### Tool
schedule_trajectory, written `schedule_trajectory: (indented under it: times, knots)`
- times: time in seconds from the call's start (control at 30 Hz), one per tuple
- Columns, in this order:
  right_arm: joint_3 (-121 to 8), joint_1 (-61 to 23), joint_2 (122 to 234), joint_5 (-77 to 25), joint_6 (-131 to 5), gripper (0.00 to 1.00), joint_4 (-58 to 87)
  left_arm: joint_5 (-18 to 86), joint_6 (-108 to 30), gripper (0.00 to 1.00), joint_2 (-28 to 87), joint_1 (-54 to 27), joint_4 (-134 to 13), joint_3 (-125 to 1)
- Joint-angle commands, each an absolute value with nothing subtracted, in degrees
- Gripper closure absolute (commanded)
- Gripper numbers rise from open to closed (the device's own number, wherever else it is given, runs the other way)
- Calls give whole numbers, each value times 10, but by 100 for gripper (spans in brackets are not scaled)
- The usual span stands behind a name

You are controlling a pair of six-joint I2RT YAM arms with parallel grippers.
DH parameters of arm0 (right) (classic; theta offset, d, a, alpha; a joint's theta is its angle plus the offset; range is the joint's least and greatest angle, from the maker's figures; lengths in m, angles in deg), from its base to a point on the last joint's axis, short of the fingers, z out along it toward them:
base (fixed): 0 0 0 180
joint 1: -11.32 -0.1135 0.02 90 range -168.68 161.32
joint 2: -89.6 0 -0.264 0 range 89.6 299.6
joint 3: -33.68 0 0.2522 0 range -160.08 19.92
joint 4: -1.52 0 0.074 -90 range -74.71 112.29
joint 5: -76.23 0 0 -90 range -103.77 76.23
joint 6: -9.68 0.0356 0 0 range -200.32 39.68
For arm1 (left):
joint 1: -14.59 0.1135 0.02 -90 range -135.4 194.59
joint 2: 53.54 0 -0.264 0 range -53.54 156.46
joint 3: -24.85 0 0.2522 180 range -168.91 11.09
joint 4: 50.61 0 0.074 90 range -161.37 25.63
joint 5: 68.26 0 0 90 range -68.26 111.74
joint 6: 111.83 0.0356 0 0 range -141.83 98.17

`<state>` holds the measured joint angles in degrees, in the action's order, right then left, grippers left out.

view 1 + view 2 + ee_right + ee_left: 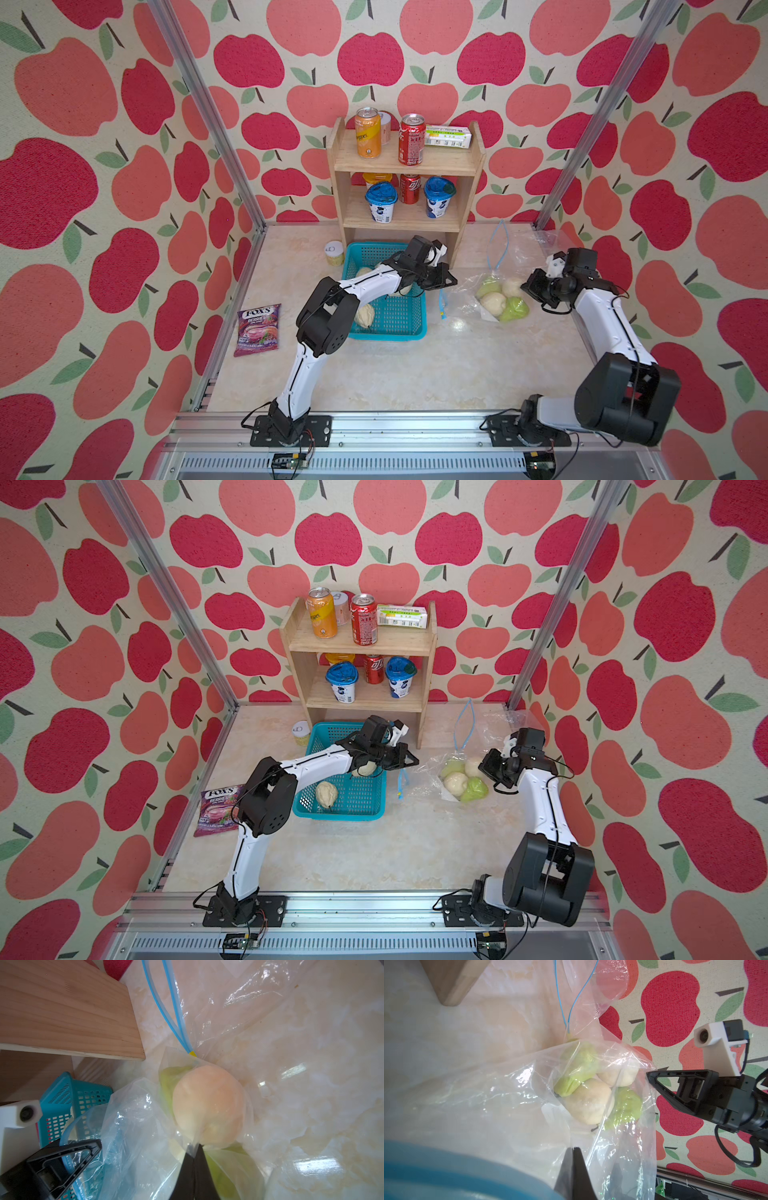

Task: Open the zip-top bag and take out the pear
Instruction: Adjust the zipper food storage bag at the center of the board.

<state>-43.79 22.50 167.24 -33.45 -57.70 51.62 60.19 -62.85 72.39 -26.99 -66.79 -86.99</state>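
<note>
Right end effector (193, 1148) clenched on bag (465, 289) film by pears (493, 302), right of basket (399, 328); left end effector (573, 1150) pinches bag's basket-side edge. Risk: thin film slips/tears w/ opposing pull, pears spill.

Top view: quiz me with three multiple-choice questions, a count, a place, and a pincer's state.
1. Blue-lidded cups on the shelf's lower board? A four; B none; C two.
2. The zip-top bag lies: A on the table beside the basket; B inside the basket; C on the shelf.
3. The right pincer is: A wide open; B shut on the bag; C gripping the basket.
C: two cups stand there. A: it rests on the tabletop next to the basket. B: its tips pinch the film.
</note>
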Motion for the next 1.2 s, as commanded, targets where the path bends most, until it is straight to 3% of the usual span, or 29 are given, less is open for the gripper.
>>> schedule_trajectory:
  times: [0.0,0.2,0.4,0.47,0.53,0.6,0.67,0.77,0.87,0.9,1.0,1.17]
  knots:
    - [-518,202,1667,-355,-603,100,580,618,-643,97,757,-266,-636,-909]
    - [-645,163,1697,-315,-639,100,669,604,-660,98,777,-268,-629,-934]
    - [-679,155,1711,-314,-648,100,684,594,-666,75,787,-270,-635,-941]
    - [-683,153,1722,-323,-654,100,693,596,-667,73,787,-271,-627,-936]
    - [-676,151,1724,-325,-656,100,688,601,-670,79,791,-271,-623,-936]
    - [-665,151,1723,-326,-657,100,680,610,-672,97,793,-272,-615,-936]
    - [-657,151,1726,-320,-661,100,682,610,-671,100,790,-272,-614,-933]
    - [-632,152,1726,-305,-668,85,677,604,-659,100,783,-271,-629,-934]
    - [-592,153,1723,-313,-671,47,671,584,-636,100,772,-270,-669,-939]
    - [-576,155,1718,-314,-669,38,664,575,-627,100,767,-270,-686,-942]
    - [-526,172,1699,-313,-658,28,644,550,-607,100,757,-270,-731,-950]
    - [-470,231,1688,-275,-645,18,632,526,-593,100,746,-272,-771,-951]
